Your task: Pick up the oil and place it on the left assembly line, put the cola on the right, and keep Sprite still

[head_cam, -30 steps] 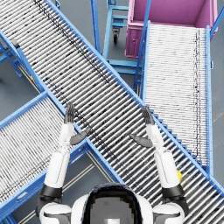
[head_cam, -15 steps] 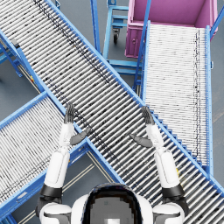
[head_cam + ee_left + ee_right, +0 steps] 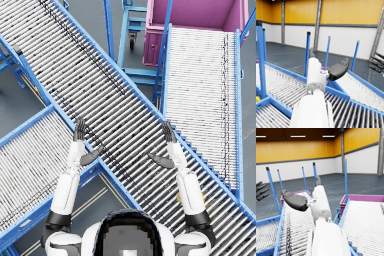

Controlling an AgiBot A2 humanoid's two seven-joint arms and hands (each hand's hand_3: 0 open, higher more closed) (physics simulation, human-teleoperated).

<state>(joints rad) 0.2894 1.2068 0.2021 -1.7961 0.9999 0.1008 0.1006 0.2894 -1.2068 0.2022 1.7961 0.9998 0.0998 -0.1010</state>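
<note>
Oil, cola and Sprite are nowhere I can place for certain. The only hint is a small yellow patch (image 3: 202, 196) peeping out from behind my right forearm, low on the long conveyor (image 3: 115, 110), and too much of it is hidden to say what it is.

My left hand (image 3: 81, 146) holds nothing. Its fingers lie straight and close together, pointing away from me, and the thumb sticks out sideways toward my other arm. It hovers over the near edge of the long conveyor, just above the blue rail where the left assembly line (image 3: 30, 160) meets it.

My right hand (image 3: 169, 147) mirrors it, with flat fingers, the thumb spread inward and nothing in its grasp. It hangs over the rollers of the long conveyor, well apart from the left hand.

The long conveyor runs diagonally across the head view from upper left to lower right, with both hands above its lower stretch. The right assembly line (image 3: 200, 90) lies beyond my right hand and runs up to a magenta bin (image 3: 200, 12) at its far end.

Each wrist view looks along a white forearm to a dark thumb jutting sideways. Blue posts (image 3: 307, 53) stand behind, in front of a yellow and white hall wall, and the other hand's dark fingertips just show at the edge.
</note>
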